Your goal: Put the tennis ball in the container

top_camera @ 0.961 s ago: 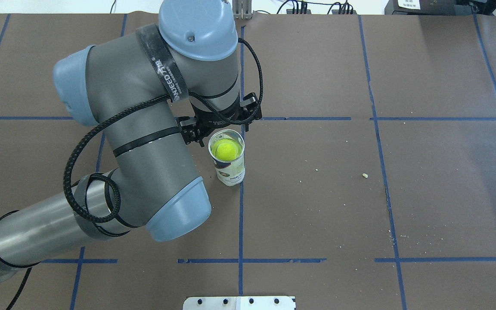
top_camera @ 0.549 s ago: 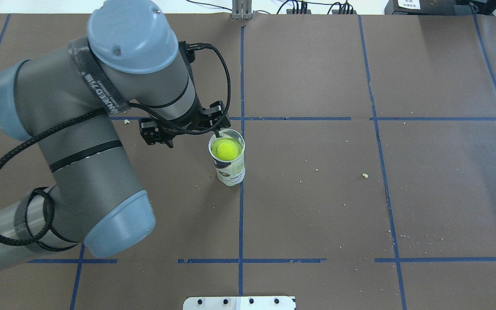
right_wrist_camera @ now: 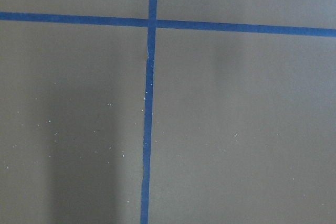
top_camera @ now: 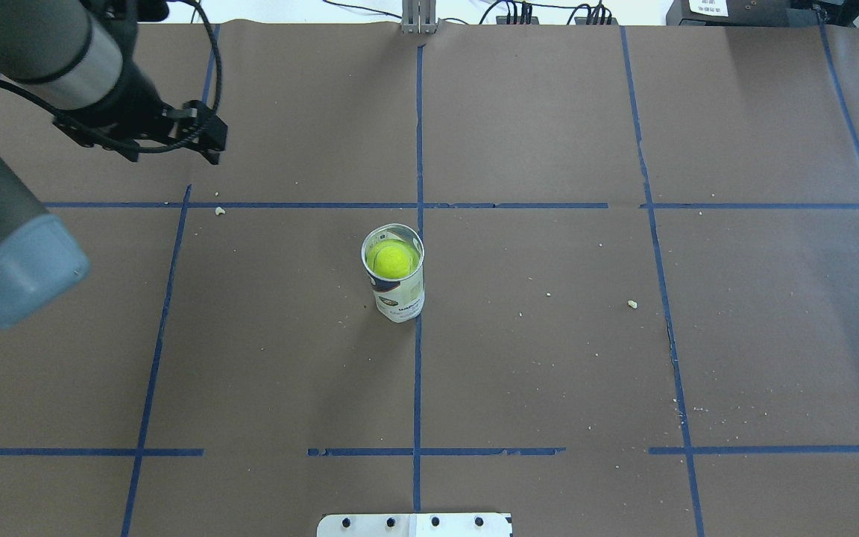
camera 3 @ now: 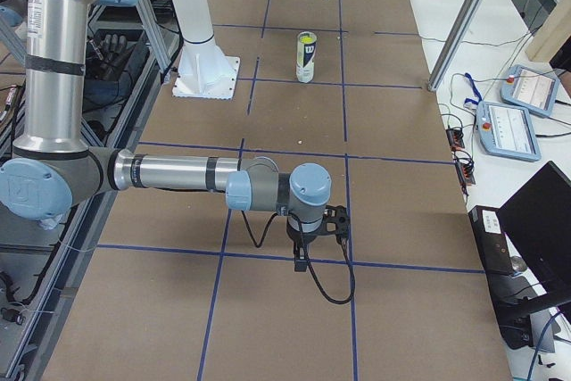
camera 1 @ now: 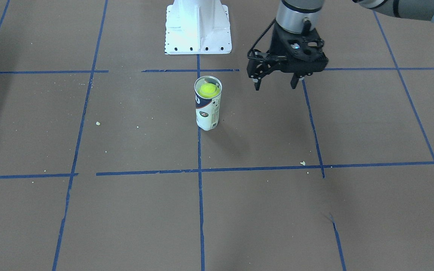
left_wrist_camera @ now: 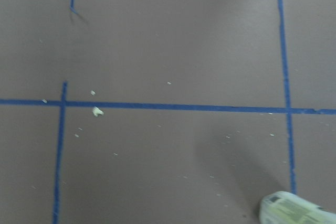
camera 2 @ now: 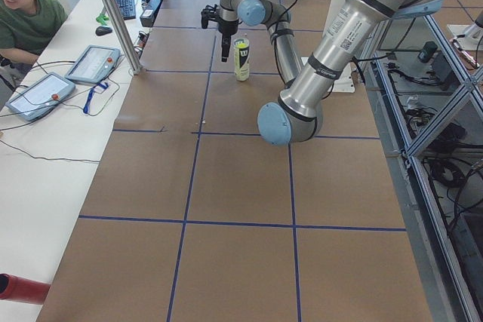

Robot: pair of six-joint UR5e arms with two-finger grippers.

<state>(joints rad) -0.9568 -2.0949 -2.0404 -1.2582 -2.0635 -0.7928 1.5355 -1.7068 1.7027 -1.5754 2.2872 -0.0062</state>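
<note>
One tennis ball (camera 1: 208,89) sits inside the upright container (camera 1: 208,113); left gripper (camera 1: 275,86), upper right, hangs spread apart; right gripper (camera 3: 302,262) unclear.

Bright, even light from above; the can (camera 1: 208,103) throws a soft shadow toward lower right. Left wrist view is blurry, right wrist view dim at lower left.

Robotics lab, we judge: paper-covered table (top_camera: 549,358) gridded in blue tape (top_camera: 416,388); teach pendants (camera 2: 92,63) on a side bench (camera 2: 45,156); aluminium frame post (camera 2: 113,13); seated operator (camera 2: 30,5).
</note>
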